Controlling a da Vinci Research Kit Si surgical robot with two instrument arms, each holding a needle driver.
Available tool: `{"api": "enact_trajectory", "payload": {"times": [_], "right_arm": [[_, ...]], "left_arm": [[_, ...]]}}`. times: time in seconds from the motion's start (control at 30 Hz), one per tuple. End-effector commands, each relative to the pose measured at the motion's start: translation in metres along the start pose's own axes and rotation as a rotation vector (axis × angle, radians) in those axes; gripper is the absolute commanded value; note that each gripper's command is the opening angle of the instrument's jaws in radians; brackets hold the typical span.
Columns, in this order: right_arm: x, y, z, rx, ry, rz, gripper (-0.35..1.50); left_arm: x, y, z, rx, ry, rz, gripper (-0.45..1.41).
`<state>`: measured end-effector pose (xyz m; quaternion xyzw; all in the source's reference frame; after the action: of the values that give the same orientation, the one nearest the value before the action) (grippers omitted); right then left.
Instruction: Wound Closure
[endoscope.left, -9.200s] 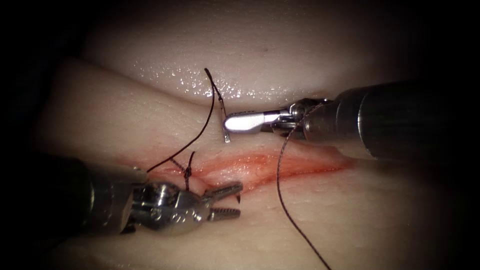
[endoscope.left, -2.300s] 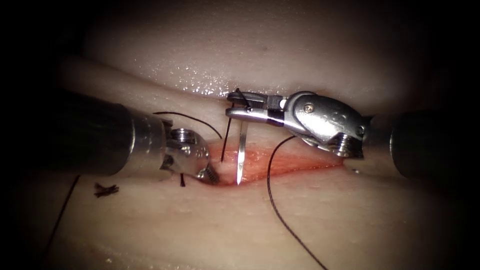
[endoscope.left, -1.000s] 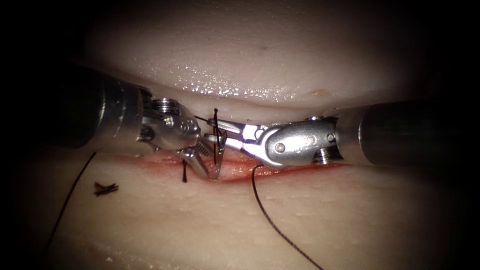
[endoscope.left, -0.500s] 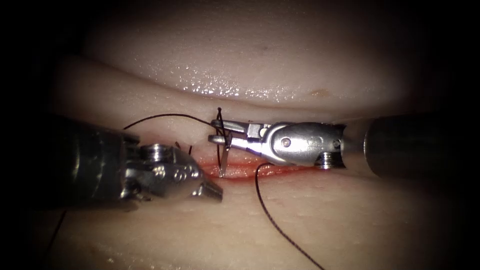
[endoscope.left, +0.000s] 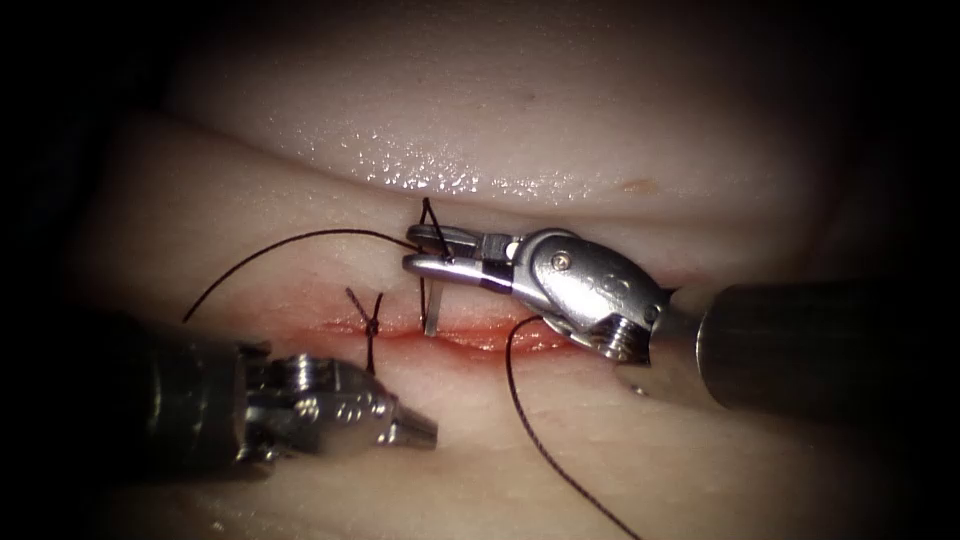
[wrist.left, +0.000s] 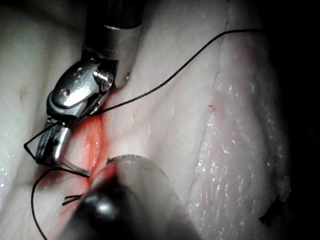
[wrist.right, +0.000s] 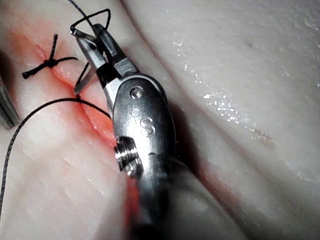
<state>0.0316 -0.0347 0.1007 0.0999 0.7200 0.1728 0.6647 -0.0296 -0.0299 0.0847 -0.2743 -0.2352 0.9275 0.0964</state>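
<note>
My right tool (endoscope.left: 412, 250) reaches in from the right, its jaws shut on the curved needle (endoscope.left: 430, 305) near its thread end. The needle hangs down with its tip at the upper edge of the cut (endoscope.left: 470, 335); I cannot tell whether it enters the tissue. The same grip shows in the right wrist view, tool (wrist.right: 87, 32) and needle (wrist.right: 82, 80), and in the left wrist view, tool (wrist.left: 47, 155) and needle (wrist.left: 75, 170). Dark thread (endoscope.left: 290, 238) arcs left from the needle's end. My left tool (endoscope.left: 425, 435) lies below the cut at the left, jaws together, holding nothing.
A tied knot (endoscope.left: 372, 325) with short cut ends sits on the cut just left of the needle, the knot (wrist.right: 50, 62) also close in the right wrist view. A second strand of thread (endoscope.left: 530, 420) leaves the cut and runs down to the right. Red fluid lines the cut.
The left tool has drawn back from the needle, down and to the left, and its jaws have closed. The right tool keeps the needle and has shifted slightly left and up.
</note>
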Motion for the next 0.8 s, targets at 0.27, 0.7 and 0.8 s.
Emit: {"api": "enact_trajectory", "payload": {"times": [0.27, 0.7, 0.8], "right_arm": [[-0.0005, -0.0002, 0.0004, 0.043, -0.028, -0.025, -0.35], [-0.0006, 0.0009, -0.0005, 0.039, -0.042, -0.013, -0.35], [-0.0005, 0.0011, -0.0001, 0.026, -0.040, 0.042, -0.35]], "left_arm": [[0.0000, 0.0002, 0.0004, -0.002, 0.013, -0.002, -0.21], [0.0011, -0.0002, 0.0007, 0.010, 0.020, -0.016, -0.21], [0.0013, -0.0005, 0.0009, 0.019, 0.037, -0.021, -0.26]]}}
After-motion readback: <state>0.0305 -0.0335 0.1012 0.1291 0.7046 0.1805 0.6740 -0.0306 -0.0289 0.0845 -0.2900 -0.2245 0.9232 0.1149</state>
